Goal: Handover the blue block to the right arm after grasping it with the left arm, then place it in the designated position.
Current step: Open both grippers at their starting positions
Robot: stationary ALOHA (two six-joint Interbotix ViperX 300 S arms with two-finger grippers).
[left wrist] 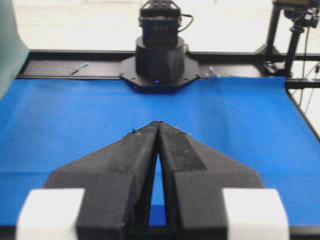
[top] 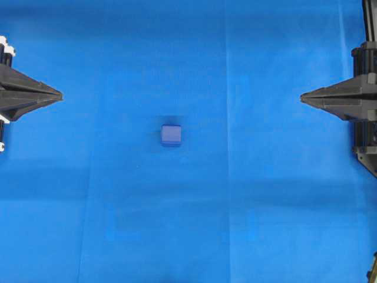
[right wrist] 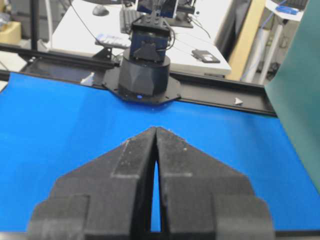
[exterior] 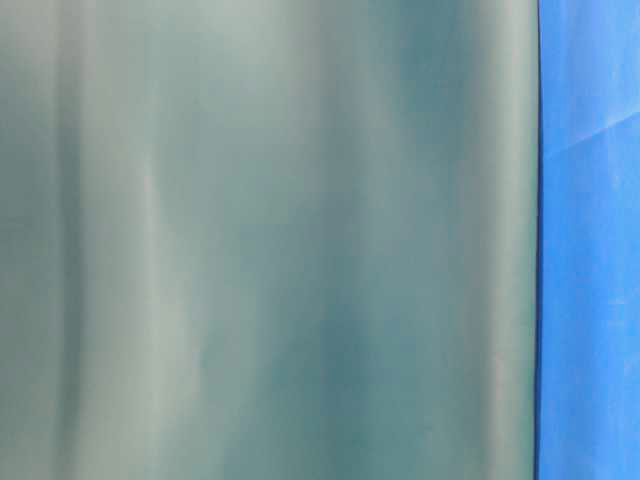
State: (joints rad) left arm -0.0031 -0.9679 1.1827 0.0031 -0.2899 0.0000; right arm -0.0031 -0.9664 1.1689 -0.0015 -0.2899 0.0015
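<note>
The blue block (top: 171, 135) is seen resting alone on the blue cloth (top: 265, 224) that covers the worktop, near the middle of the overhead view, well apart from both arms. The left arm's gripper (top: 59, 94) is parked at the left edge of that view with its jaws clenched tip to tip on nothing; the right arm's gripper (top: 303, 98) is parked at the opposite edge, likewise clenched and empty. In the left wrist view only part of the block is shown, so its position can be judged best from overhead.

Nothing has been grasped yet, so the risks lie in the approach. If the left jaws are not spread before descent, the block is likely to be knocked or pushed across the cloth instead of straddled. Because the block is dark blue on a bright blue cloth, its edges may be misjudged and the grasp set off-centre, leaving too little of it exposed for the right jaws at the handover. The cloth could also be dragged or wrinkled if the fingertips are pressed down too far
</note>
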